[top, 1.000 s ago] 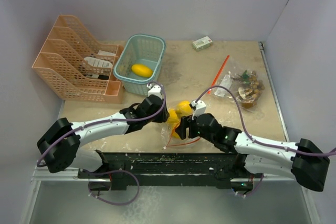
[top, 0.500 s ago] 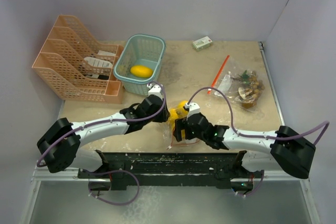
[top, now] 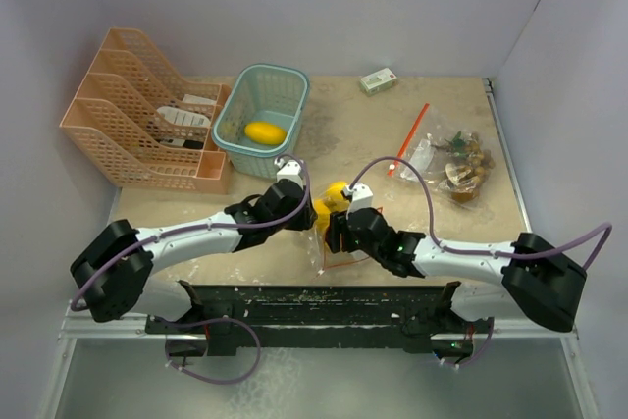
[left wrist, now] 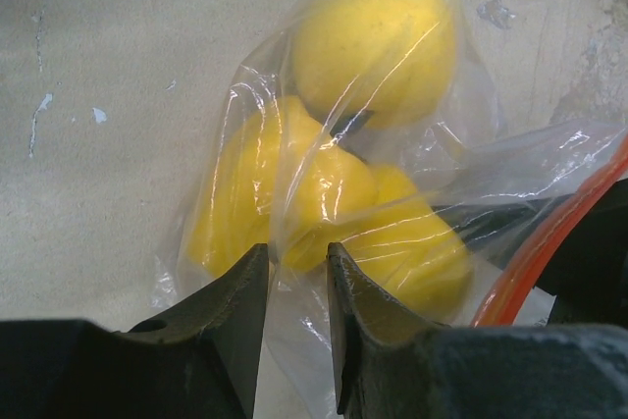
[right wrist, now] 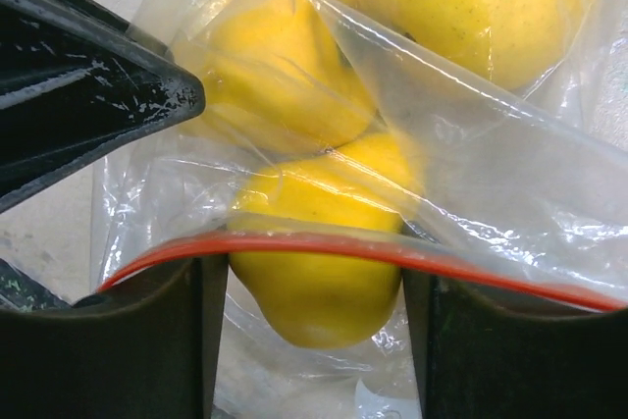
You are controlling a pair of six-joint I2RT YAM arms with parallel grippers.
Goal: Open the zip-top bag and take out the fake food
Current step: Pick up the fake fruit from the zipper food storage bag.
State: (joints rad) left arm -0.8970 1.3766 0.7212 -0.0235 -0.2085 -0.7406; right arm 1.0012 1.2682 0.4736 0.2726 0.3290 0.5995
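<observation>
A clear zip-top bag point(top: 340, 260) with an orange-red zip band point(right wrist: 491, 277) lies at the table's front middle, holding several glossy yellow fruits point(top: 339, 198). My left gripper point(top: 312, 213) is part open around a fold of the bag's film point(left wrist: 294, 203), just in front of the fruits point(left wrist: 378, 36). My right gripper point(top: 332, 226) reaches into the bag's mouth under the zip band. Its fingers point(right wrist: 147, 340) press both sides of one yellow fruit point(right wrist: 314, 291). A second bag point(top: 456, 166) at the right holds brownish and beige pieces.
A teal basket point(top: 294, 105) at the back holds one yellow fruit point(top: 264, 131). A peach file rack point(top: 137, 120) stands at the back left. A small white-green box point(top: 378, 79) lies near the back wall.
My right gripper has moved down into the bag's mouth. The left arm has stayed almost still on the bag.
</observation>
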